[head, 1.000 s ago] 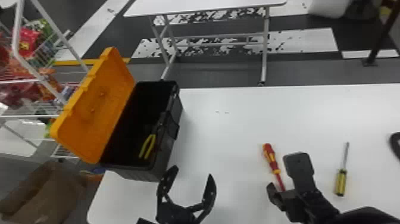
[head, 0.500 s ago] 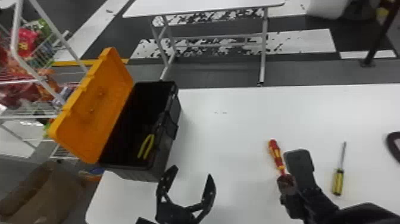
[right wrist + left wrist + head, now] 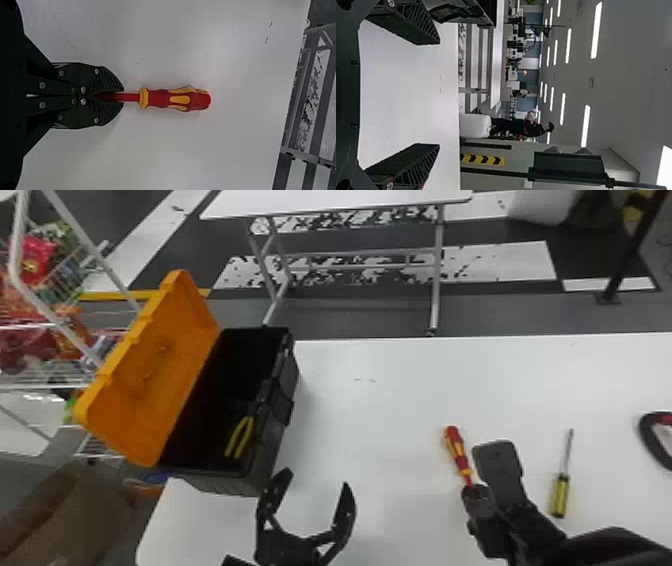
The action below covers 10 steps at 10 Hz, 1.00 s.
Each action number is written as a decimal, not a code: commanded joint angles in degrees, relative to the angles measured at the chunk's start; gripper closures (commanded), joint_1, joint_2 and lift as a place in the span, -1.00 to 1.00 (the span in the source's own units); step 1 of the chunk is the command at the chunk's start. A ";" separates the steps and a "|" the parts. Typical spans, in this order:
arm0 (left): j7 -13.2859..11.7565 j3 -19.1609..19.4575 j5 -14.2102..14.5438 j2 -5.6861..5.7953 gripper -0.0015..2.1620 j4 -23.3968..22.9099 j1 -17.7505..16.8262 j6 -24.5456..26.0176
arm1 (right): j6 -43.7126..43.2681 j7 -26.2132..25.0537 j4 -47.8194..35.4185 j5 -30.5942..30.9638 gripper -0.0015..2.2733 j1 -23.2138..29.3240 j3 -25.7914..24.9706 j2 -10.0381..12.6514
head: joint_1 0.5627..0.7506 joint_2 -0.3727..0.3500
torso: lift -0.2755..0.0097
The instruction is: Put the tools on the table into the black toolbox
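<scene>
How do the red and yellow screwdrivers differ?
The red screwdriver has a red shaft; the yellow screwdriver has a grey shaft. The right tool grips the red screwdriver by its shaft, while the yellow screwdriver lies free on the table. The red one's handle points away from the robot, the yellow one's towards it. Both are outside the toolbox.

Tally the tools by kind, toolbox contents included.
Screwdrivers: 2 (red-and-yellow screwdriver, yellow-handled screwdriver)
Yellow-handled tool in the toolbox, probably pliers: 1
Black-and-red item, cut off, kind unclear: 1
Total: 4
</scene>
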 commanded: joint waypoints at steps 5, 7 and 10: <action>0.00 0.00 0.23 0.53 -0.94 -0.70 0.18 0.00 | -10.00 2.27 -3.03 0.94 0.97 2.93 0.07 0.04 | 0.41 0.76 | 0.41; 0.00 0.09 0.31 0.70 -0.94 -1.40 0.27 0.00 | -11.94 3.06 -3.91 1.73 0.97 3.81 0.07 0.04 | 0.41 0.77 | 0.41; -2.72 0.35 3.04 1.23 -0.94 -6.68 1.41 3.69 | -17.74 5.61 -5.40 3.14 0.97 6.79 0.24 0.04 | 0.41 0.78 | 0.41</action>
